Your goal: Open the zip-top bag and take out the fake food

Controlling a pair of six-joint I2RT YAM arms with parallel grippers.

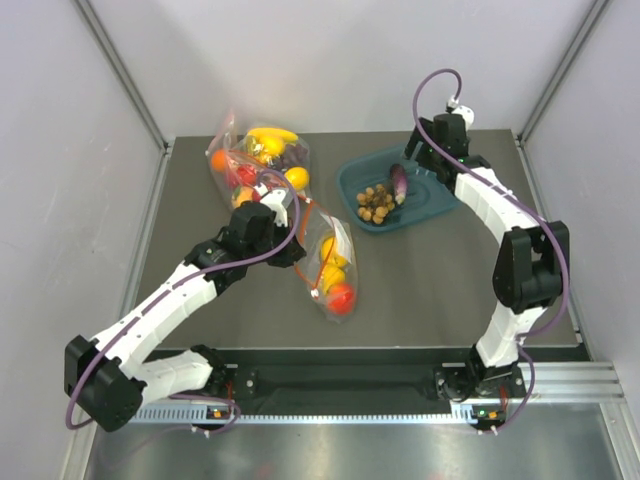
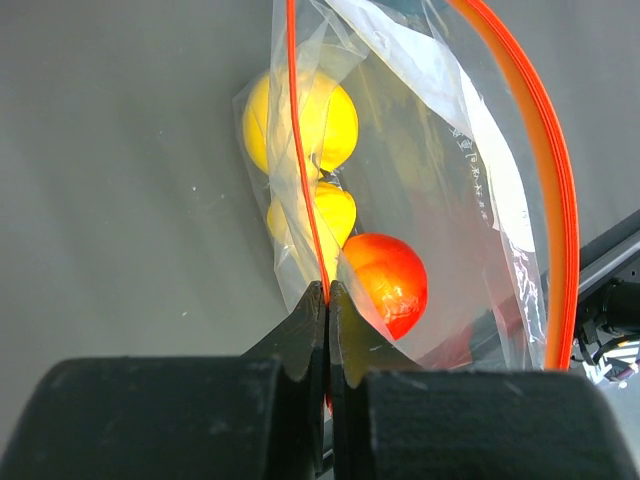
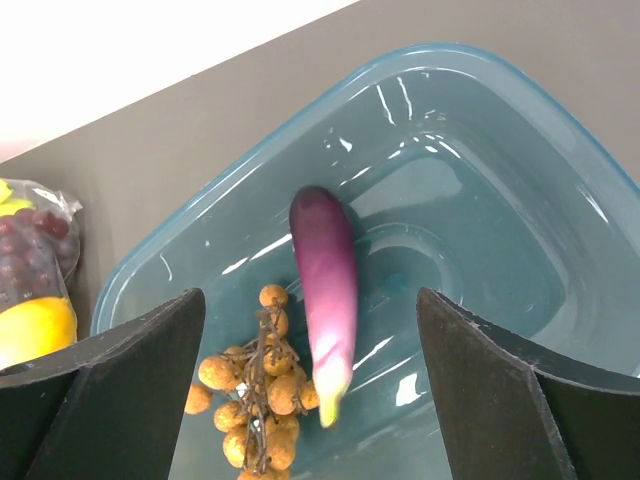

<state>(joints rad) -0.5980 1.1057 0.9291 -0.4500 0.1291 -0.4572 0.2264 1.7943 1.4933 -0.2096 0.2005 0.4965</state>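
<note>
The zip-top bag (image 1: pixel 330 265) lies mid-table with its red-orange zip strip (image 2: pixel 540 170) spread open. Inside it are a red tomato (image 2: pixel 385 282), a yellow lemon (image 2: pixel 300 120) and a yellow pear (image 2: pixel 318 215). My left gripper (image 1: pixel 297 250) is shut on one edge of the bag at the zip strip, also seen in the left wrist view (image 2: pixel 328 292). The purple eggplant (image 3: pixel 325 275) and the brown knobbly cluster (image 3: pixel 255 395) lie in a teal tray (image 3: pixel 520 200). My right gripper (image 3: pixel 310 300) is open and empty well above the eggplant, at the tray's far side (image 1: pixel 418 158).
A second clear bag (image 1: pixel 255 160) with a banana, an orange and other fruit lies at the back left, close behind my left gripper. The teal tray (image 1: pixel 432 192) sits at the back right. Grey walls close in the table on both sides.
</note>
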